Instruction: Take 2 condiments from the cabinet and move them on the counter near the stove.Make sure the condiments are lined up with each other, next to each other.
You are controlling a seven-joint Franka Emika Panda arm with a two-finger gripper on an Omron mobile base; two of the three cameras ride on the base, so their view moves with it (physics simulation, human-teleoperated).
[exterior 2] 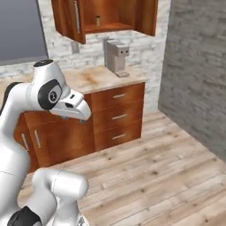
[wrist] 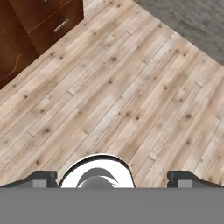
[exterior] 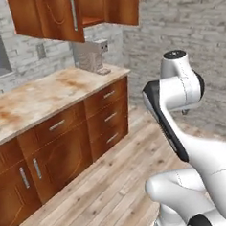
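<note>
Condiment on cabinet shelf, untouched; gripper empty.
One small tan shaker stood on the shelf of the open wall cabinet, above the counter and a grey coffee machine. Gripper pointed down at the plank floor, fingers spread wide apart, well away from cabinet and counter.

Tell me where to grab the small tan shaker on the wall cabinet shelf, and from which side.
Grip the short tan shaker with dark top around its body, coming in level through the open front of the red-brown wooden wall cabinet. It stands upright on the shelf, with the cabinet top close overhead, so a top-down approach looks blocked.
</note>
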